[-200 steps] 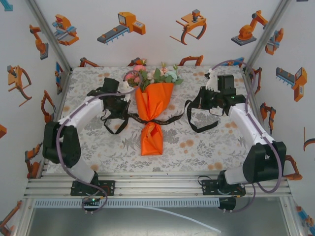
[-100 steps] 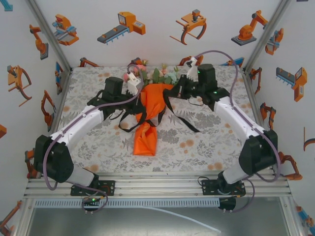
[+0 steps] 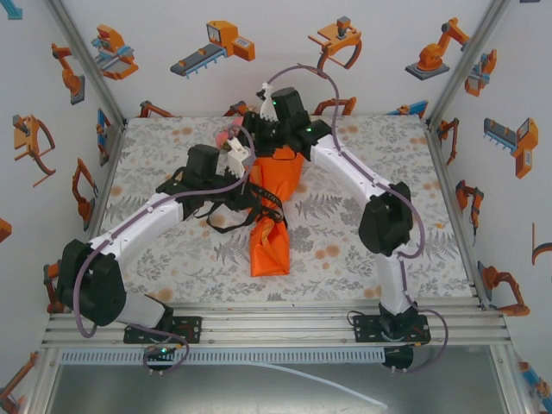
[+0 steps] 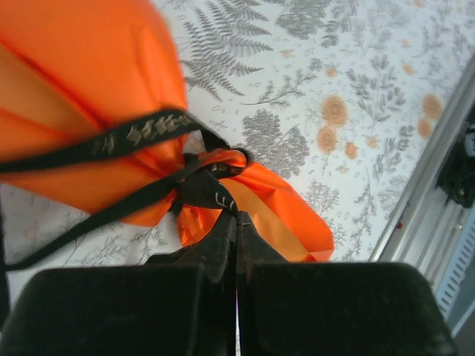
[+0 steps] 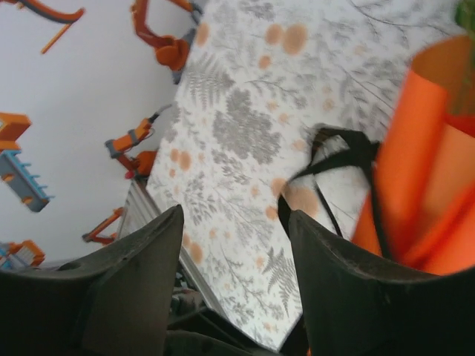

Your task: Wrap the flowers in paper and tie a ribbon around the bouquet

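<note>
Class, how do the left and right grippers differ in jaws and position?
The left gripper is shut, pinching the ribbon at its knot; the right gripper is open, empty. The left gripper is at the waist of the paper; the right gripper near its open top. Both have black fingers.

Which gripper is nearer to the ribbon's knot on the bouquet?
Left. The left gripper is shut on the ribbon right at the knot; the right gripper hangs open up by the paper cone's mouth, apart from the ribbon.

bouquet [image 3: 276,177]: lying mid-counter [image 3: 345,241], flowers [image 3: 230,134] at far end
ribbon [image 4: 141,133]: around bouquet's waist
left fingers [image 4: 215,252]: on ribbon's knot
right fingers [image 5: 141,282]: above flowers
</note>
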Controlling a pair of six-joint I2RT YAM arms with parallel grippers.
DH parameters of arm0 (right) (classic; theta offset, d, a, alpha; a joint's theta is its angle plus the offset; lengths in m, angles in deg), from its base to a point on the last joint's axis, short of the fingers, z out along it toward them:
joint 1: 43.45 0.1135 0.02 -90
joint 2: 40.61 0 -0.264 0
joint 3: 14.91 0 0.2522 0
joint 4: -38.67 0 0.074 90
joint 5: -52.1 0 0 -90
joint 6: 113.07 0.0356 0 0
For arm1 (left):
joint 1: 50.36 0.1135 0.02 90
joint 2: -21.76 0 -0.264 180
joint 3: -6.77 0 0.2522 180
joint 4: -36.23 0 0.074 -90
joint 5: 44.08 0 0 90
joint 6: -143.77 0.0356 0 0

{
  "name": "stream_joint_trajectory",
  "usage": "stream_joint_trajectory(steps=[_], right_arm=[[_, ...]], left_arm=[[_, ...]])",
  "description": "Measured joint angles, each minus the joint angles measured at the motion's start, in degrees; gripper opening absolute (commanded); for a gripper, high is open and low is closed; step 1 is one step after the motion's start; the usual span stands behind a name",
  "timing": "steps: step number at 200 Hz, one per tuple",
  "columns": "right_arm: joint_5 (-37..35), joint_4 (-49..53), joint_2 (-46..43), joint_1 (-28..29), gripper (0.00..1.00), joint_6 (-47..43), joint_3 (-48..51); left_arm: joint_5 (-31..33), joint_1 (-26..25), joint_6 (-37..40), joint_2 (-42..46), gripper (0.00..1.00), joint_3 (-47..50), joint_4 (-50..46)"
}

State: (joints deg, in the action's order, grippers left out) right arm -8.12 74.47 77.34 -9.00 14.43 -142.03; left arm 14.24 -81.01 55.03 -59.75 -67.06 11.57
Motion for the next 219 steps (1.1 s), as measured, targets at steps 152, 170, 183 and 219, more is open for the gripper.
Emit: stream_joint_trajectory(steps=[152,170,183,219], right_arm=[[-3.98,-42.80,-29.70,5.51,0.52,-16.15,60.83],[-5.44,-47.30,-26.99,5.49,0.51,-14.67,60.81],[-6.10,-49.48,-24.90,5.49,0.44,-13.92,60.76],[-6.67,-51.06,-21.68,5.60,0.05,-12.57,60.33]], left_arm=[[3.28,-0.07,-4.68,-2.56,0.03,-2.08,2.58],[2.89,-0.07,-5.42,-2.62,0.03,-2.08,2.67],[2.69,-0.07,-5.57,-2.60,0.03,-2.08,2.73],[3.04,0.37,-5.68,-2.60,0.06,-2.12,3.13]])
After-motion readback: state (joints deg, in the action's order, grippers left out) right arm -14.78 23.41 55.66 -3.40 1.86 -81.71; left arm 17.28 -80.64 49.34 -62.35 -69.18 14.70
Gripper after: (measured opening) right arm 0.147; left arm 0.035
